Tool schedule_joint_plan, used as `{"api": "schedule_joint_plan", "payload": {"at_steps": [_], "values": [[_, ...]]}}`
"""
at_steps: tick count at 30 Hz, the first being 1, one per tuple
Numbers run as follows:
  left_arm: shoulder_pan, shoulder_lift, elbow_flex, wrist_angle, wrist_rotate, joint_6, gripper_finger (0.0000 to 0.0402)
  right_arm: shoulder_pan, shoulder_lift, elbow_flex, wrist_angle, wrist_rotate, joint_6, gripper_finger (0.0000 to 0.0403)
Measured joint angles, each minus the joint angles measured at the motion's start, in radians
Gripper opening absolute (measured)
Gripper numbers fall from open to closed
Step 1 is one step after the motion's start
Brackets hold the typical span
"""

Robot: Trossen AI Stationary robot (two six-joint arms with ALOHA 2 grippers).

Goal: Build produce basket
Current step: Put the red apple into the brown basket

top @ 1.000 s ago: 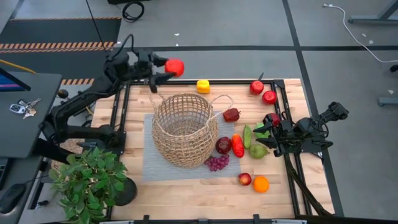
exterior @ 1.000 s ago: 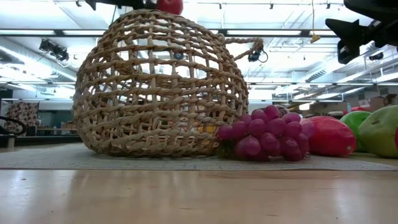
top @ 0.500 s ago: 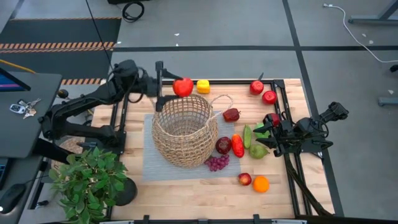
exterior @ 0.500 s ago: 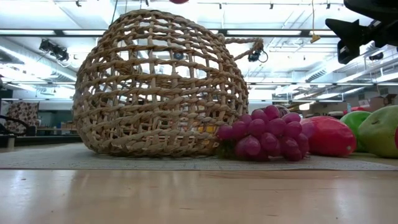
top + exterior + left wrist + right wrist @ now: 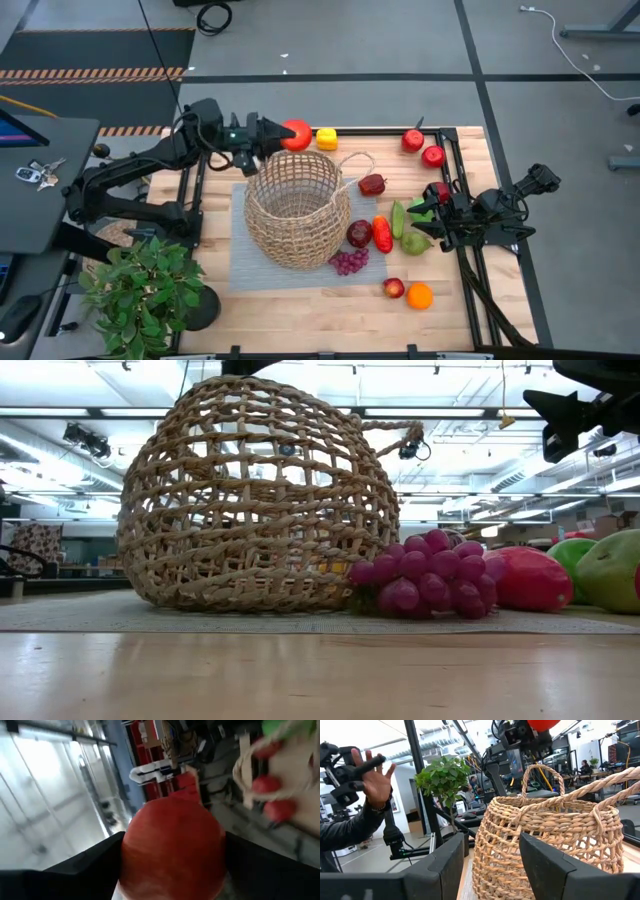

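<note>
The tan wicker basket (image 5: 297,208) stands on a grey mat, also shown in the low view (image 5: 260,500) and the right wrist view (image 5: 550,840). My left gripper (image 5: 288,134) is shut on a red apple (image 5: 297,134) held in the air by the basket's far rim. The apple fills the left wrist view (image 5: 172,850). Loose produce lies on the table to the basket's right: grapes (image 5: 349,262), chili (image 5: 382,233), pears (image 5: 415,240). My right gripper (image 5: 432,214) waits at the right edge, open, with nothing between its fingers. My left gripper pinches the red apple between its two fingers, which press on opposite sides of it (image 5: 131,855). The fingers (image 5: 90,867) reach level from the table's left side. The apple is lifted clear, higher than the basket's rim.
A yellow pepper (image 5: 326,138) lies just right of the held apple. Red apples (image 5: 413,140) and an orange (image 5: 419,296) lie further right. A potted plant (image 5: 140,290) stands at the near left corner. A person's raised hand (image 5: 375,775) shows beyond the table.
My left gripper has carried the apple from beyond the far left corner toward the basket's far rim. The wrist has rolled about its own line on the way, and the apple has stayed in the hold. For the last half second it has barely shifted.
</note>
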Motion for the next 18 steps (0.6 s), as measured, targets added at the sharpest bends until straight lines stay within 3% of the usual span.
{"api": "schedule_joint_plan", "payload": {"at_steps": [5,12,15,18], "values": [[-0.006,0.000,0.000,0.007,0.000,0.189,0.0325,0.000,0.000,0.000,0.000,0.000,0.000,0.0197],[-0.013,0.000,0.000,0.007,0.002,0.197,0.0325,0.000,0.000,0.000,0.000,0.000,0.000,0.0197],[-0.012,0.000,0.000,0.007,0.000,0.121,0.0327,0.000,0.000,0.000,0.000,0.000,0.000,0.0197],[-0.005,0.000,0.000,0.004,0.001,-0.109,0.0327,0.000,0.000,0.000,0.000,0.000,0.000,0.0197]]}}
